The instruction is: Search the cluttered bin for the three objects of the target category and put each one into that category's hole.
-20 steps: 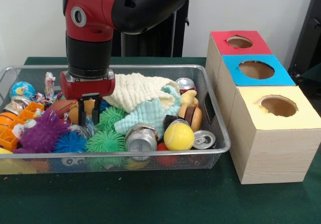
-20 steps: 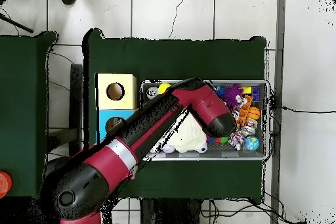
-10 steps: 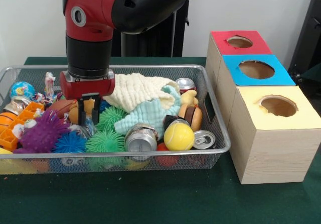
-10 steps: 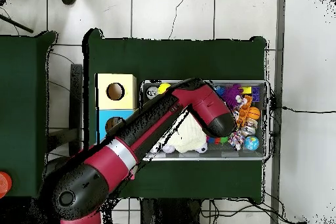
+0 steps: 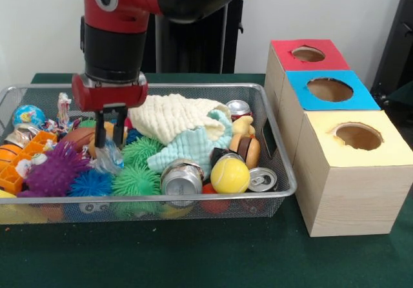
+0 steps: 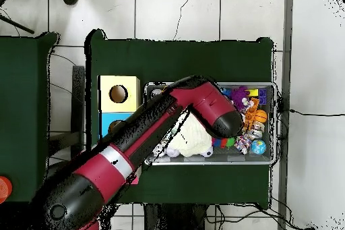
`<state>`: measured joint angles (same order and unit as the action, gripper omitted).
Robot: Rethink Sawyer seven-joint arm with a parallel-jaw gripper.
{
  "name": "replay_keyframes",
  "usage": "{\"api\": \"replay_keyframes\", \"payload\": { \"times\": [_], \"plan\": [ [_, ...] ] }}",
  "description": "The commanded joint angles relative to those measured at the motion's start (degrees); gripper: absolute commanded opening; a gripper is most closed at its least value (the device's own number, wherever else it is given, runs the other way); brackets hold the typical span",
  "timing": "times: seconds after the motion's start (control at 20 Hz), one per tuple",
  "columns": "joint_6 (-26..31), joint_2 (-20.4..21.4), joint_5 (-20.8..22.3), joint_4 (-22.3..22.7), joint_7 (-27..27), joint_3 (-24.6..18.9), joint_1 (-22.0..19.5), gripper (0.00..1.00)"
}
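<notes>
Along the near rim of the wire basket (image 5: 193, 199) lie a crushed can (image 5: 181, 177), a yellow ball (image 5: 230, 174), a green spiky ball (image 5: 135, 180) and a purple spiky ball (image 5: 55, 170), all packed close. Just behind them, toward the basket's left end, the gripper (image 5: 110, 143) points straight down, its jaws drawn in and pinching the top of a crumpled clear plastic piece (image 5: 108, 159). I can't say for sure what that piece is. It hangs roughly upright, long axis top to bottom, with its lower end low among the spiky balls, so it looks barely clear of the pile, if at all.

Behind it a cream cloth (image 5: 174, 117) is heaped at the middle of the basket. To the right stand the yellow box (image 5: 387, 149), blue box (image 5: 361, 97) and red box (image 5: 284, 49), nearest to farthest. Their holes look empty from here. As I judge it, this pick is only starting and every drop is still to do.
</notes>
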<state>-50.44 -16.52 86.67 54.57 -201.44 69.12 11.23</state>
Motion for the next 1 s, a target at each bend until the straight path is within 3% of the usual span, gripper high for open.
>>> {"api": "replay_keyframes", "payload": {
  "times": [0.05, 0.5, 0.7, 1.0],
  "plan": [
    [-7.4, 2.7, 3.2, -2.7, -10.0, -0.9, 1.1, 0.00],
    [-9.6, 2.6, 6.9, -5.0, -21.1, 2.2, 2.8, 0.00],
    [-10.0, 0.9, 6.6, -6.8, -33.0, 5.4, 3.4, 0.00],
    [-15.3, 1.2, 4.8, -7.6, -56.2, 9.7, 4.0, 0.00]
  ]
}}
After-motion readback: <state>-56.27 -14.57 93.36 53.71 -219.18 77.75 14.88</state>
